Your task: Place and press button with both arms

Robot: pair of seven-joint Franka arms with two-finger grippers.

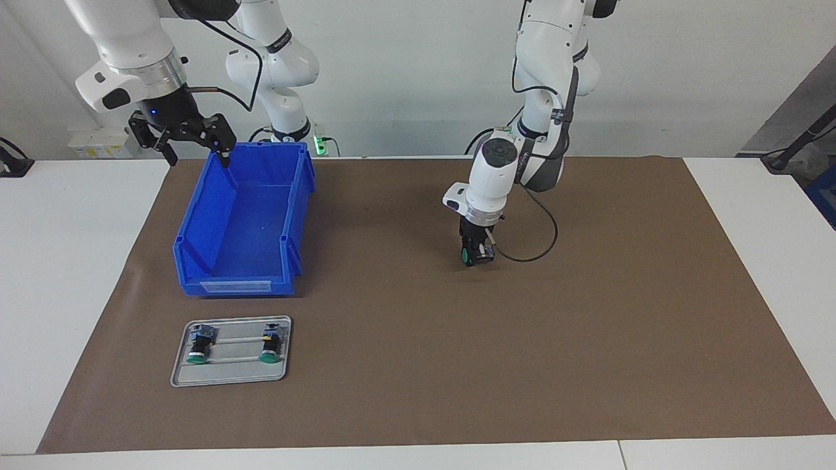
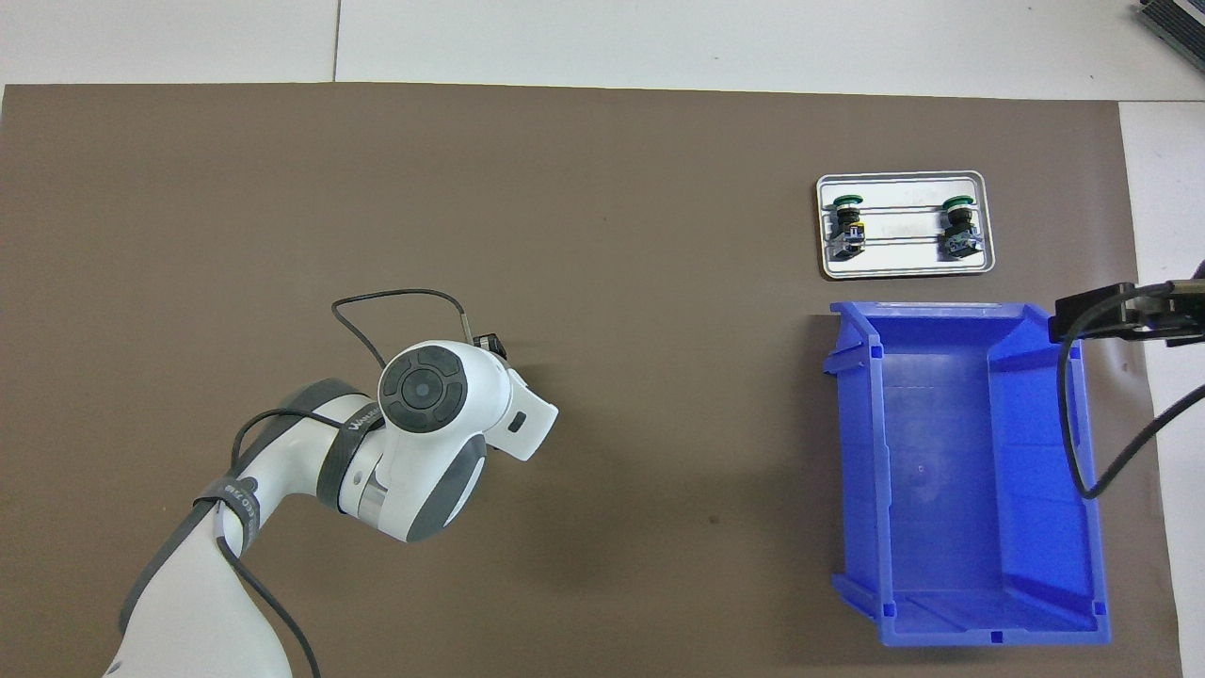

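A button (image 1: pixel 466 254) with a green cap and black body sits between the fingers of my left gripper (image 1: pixel 475 255), which points down just above the brown mat (image 1: pixel 588 326) near the table's middle. The jaws are shut on it. In the overhead view the left wrist covers this button, and only a black part of the left gripper (image 2: pixel 488 343) shows. Two more buttons (image 1: pixel 198 346) (image 1: pixel 269 344) lie in a grey tray (image 1: pixel 228 377). My right gripper (image 1: pixel 193 141) hangs open and empty over the blue bin's end nearest the tray.
A blue bin (image 1: pixel 196 225) stands open toward the right arm's end of the table, with the grey tray (image 2: pixel 904 269) just farther from the robots. A black cable (image 1: pixel 545 245) loops from the left wrist down beside the gripper.
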